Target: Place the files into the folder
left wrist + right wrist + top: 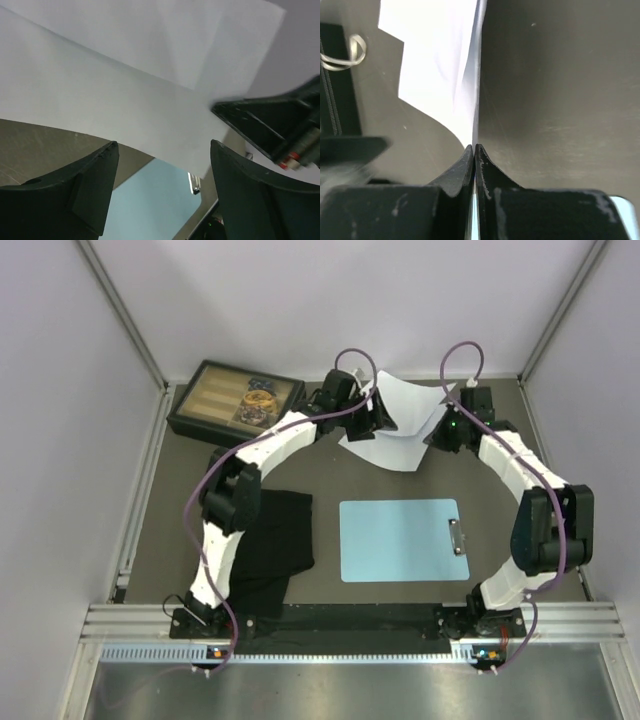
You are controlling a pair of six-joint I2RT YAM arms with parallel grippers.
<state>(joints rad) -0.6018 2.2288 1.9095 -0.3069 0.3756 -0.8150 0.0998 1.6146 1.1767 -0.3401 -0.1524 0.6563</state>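
Observation:
The files are two white sheets [395,430] overlapping at the back of the table, beyond the folder. The folder is a light-blue clipboard [400,540] lying flat, its silver clip [457,537] at the right short edge. My right gripper [441,430] is shut on the right edge of a sheet [437,65], seen edge-on in the right wrist view [475,146], and holds that edge raised. My left gripper [380,412] is open and empty at the sheets' left side. In its wrist view the sheets [115,95] fill the area beyond its spread fingertips [164,144], with the folder [155,200] below.
A black cloth [272,540] lies left of the folder, partly under the left arm. A dark compartment box [235,400] stands at the back left. Grey walls enclose the table on three sides. The right gripper's body [272,122] shows at the right of the left wrist view.

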